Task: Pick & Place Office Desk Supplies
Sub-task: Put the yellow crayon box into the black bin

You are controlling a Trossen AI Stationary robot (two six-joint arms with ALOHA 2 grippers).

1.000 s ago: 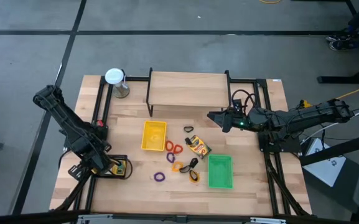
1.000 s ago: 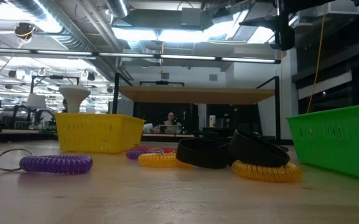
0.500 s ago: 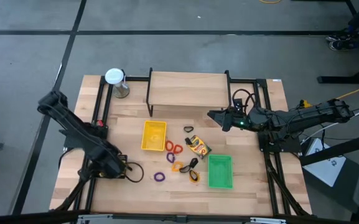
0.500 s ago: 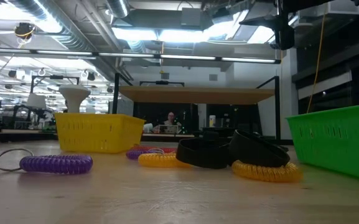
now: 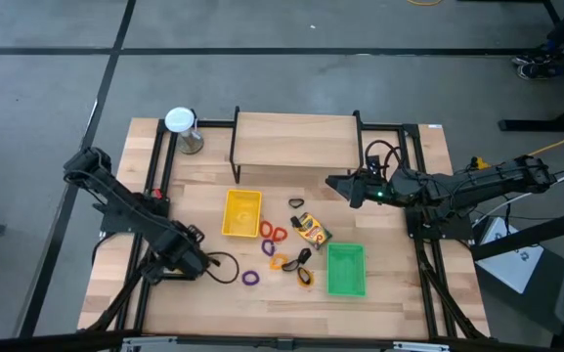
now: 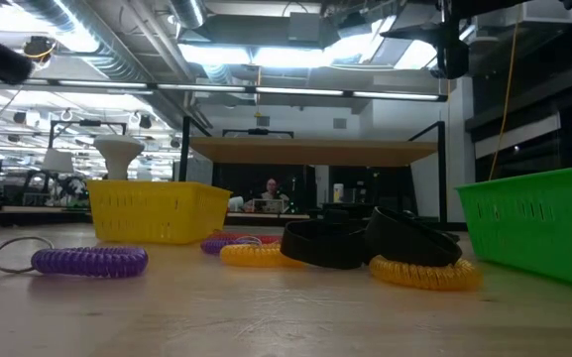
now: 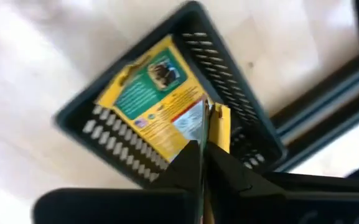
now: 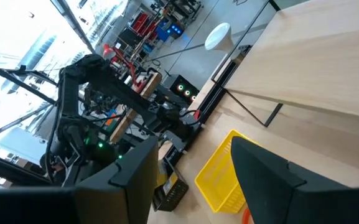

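Left claw [image 7: 203,148] is hanging over the black tray [image 7: 226,59] by the table's [image 5: 399,264] left rail. Its fingers are pinched together, gripping a thin yellow packet. We are finding a yellow box [image 7: 154,102] lying flat inside that tray, its edges close to the mesh walls. Right claw [image 5: 332,183] is hovering spread and empty beside the right leg of the shelf [image 5: 296,142], well apart from the clutter. A second box [image 5: 311,231], rings [image 5: 274,233] and clips [image 5: 296,203] are crowding the strip between the yellow tray [image 5: 241,212] and the green tray [image 5: 346,269]. A purple ring [image 5: 250,278] is lying just beside the left arm's cable [image 5: 225,268]. Bare wood is lying open along the table's right side.
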